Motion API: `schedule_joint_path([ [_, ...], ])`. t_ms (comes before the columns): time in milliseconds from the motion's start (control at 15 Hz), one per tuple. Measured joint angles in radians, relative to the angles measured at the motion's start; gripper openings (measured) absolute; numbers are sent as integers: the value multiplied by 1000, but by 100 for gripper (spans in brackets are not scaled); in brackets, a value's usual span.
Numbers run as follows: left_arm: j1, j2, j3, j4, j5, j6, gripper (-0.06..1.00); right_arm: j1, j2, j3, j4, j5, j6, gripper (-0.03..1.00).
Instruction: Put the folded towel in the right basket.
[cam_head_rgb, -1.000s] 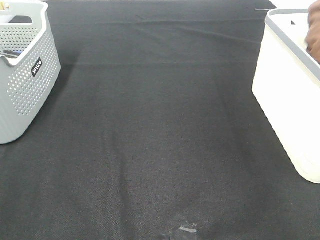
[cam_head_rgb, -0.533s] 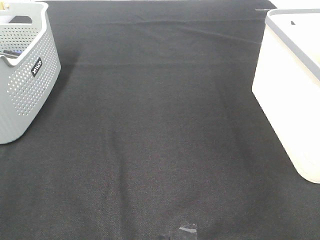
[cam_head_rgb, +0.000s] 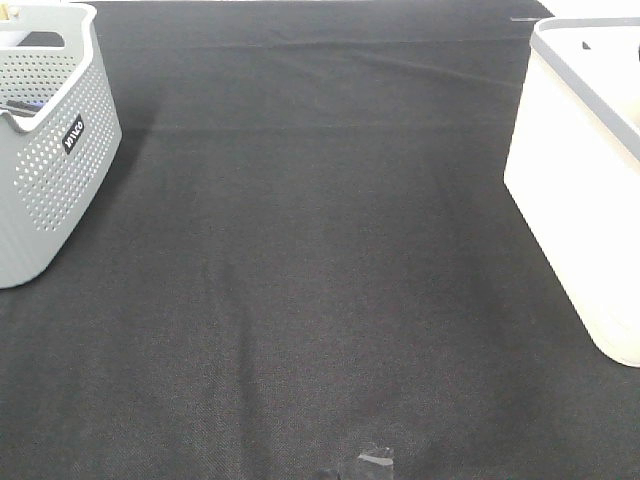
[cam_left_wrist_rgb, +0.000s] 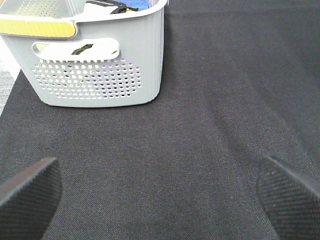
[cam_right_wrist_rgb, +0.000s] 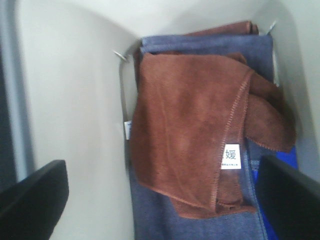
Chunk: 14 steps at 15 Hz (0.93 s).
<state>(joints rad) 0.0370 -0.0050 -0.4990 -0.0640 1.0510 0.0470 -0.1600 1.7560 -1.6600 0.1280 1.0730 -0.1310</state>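
Black cloth covers your table (cam_head_rgb: 320, 300). The folded towel (cam_right_wrist_rgb: 195, 130) lies inside the right basket (cam_head_rgb: 580, 220) at the right edge. Your right hand (cam_right_wrist_rgb: 162, 200) hangs above it, fingers apart and empty. Placement looks done; you need only withdraw.

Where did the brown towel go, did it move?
Yes. A second ago the towel showed above the rim of the basket; now it has gone down inside, lying on a blue cloth.
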Motion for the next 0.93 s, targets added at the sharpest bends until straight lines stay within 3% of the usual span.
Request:
schedule_joint_path([
  [133, 0, 0, 0, 0, 0, 0, 99, 96, -53, -3, -89, 0, 88, 97],
  [333, 0, 0, 0, 0, 0, 0, 99, 208, -95, -3, -128, 37, 152, 97],
  [667, 0, 0, 0, 0, 0, 0, 99, 270, -189, 99, -114, 65, 170, 97],
  [933, 0, 0, 0, 0, 0, 0, 99, 273, -465, 419, -111, -53, 174, 97],
])
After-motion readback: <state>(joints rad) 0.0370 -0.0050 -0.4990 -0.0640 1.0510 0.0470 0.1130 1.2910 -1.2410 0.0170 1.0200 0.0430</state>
